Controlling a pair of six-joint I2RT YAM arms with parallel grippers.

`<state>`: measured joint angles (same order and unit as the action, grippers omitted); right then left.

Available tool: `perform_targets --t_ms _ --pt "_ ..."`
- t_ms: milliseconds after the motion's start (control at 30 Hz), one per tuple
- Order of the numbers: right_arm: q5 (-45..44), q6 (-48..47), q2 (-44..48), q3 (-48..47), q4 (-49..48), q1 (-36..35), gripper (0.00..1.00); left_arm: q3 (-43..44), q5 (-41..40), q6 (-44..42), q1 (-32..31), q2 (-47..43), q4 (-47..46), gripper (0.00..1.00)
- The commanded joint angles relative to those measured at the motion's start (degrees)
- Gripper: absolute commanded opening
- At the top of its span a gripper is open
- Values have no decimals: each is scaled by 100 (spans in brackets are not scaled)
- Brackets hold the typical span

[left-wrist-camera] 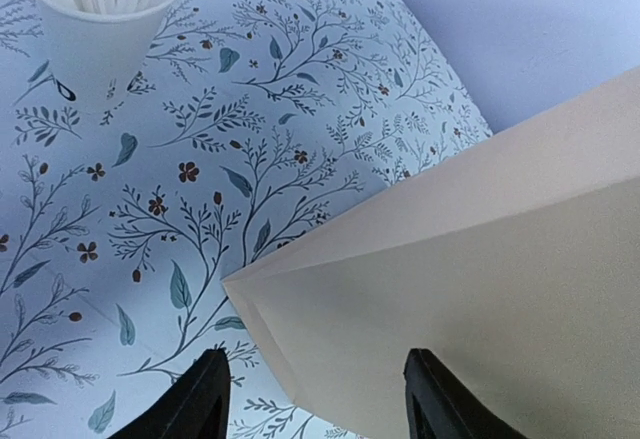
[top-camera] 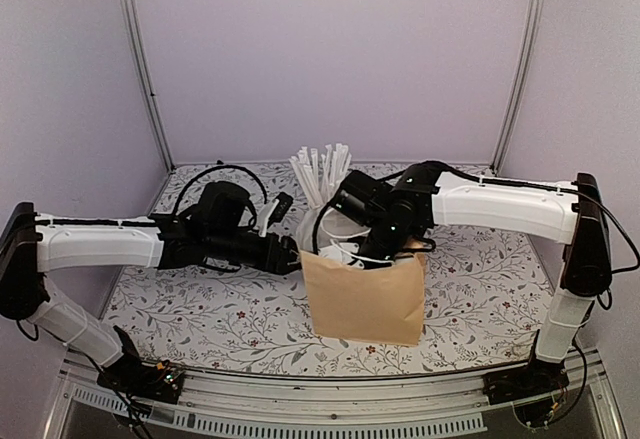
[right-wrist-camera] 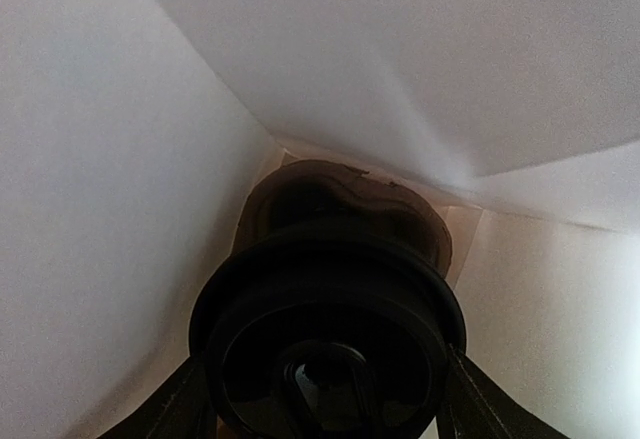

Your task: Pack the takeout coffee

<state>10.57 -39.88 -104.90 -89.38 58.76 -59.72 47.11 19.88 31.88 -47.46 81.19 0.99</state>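
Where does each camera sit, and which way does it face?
Top view: above and behind the arms, looking down on the table, paper bag and both arms.
Left wrist: low beside the bag, facing its corner and the straw cup; left pincer tips show.
Right wrist: inside the bag, looking onto the coffee cup; right pincer holds it.
Shared: all three show the bag.

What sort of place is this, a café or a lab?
Likely a robot test booth, not a café: two arms bolted at the table edge, plain walls in metal rails, and a paper bag with a cup of straws as props.
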Motion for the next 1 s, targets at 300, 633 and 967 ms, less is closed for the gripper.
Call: perform_targets --t_ms 300,633,967 --pt "-200 8 216 -674 1259 -22 98 -59 -505 59 -179 -420 542 62" --pt "-42 24 441 -1071 1484 -87 99 188 -569 -133 -233 -547 895 63" --pt "130 -92 553 -1450 1625 -154 99 627 -691 -334 -287 -783 1075 63"
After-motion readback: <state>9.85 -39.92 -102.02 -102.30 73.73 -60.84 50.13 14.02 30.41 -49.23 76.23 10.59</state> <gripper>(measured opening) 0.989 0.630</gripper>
